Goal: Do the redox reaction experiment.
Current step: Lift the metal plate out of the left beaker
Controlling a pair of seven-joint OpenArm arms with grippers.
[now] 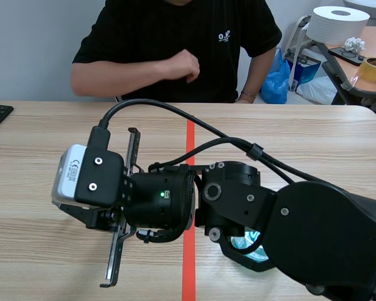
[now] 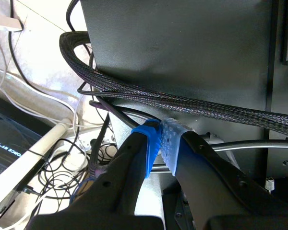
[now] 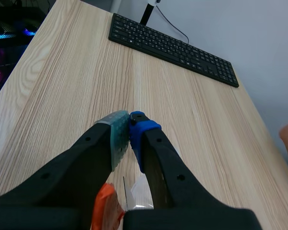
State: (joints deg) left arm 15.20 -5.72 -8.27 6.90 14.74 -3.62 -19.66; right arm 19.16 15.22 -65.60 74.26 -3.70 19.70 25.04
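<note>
while the right arm [image 1: 326, 232], a bulky matte black casing with round bolted joints, lies across the pale, straight-grained wooden table [image 1: 301, 138], its smooth white-and-black wrist camera housing [image 1: 81, 175] sits past the orange-red tape line [image 1: 189, 135]. in the right wrist view the right gripper [image 3: 128, 129] is closed on nothing: its thick black fingers meet at the tips, a dotted grey-green pad [image 3: 116, 134] pressed against a blue one [image 3: 141, 132], above bare wood. a flat black keyboard [image 3: 173, 48] lies well ahead of it by the table's far edge. low between the finger bases a thin, clear crinkled piece [image 3: 137, 194] shows; what it is cannot be told.

of the experiment's things, only a glassy thing [image 1: 249, 241] with a blue-green sheen peeks out from under the right arm, mostly hidden.

the left gripper [image 2: 159, 139] is also closed and empty, pads together, ahead of it a rough braided cable [image 2: 182, 100] crossing a flat black panel [image 2: 182, 43], thin wires tangled beside.

a person [image 1: 175, 31] in a black shirt sits across the table.
</note>
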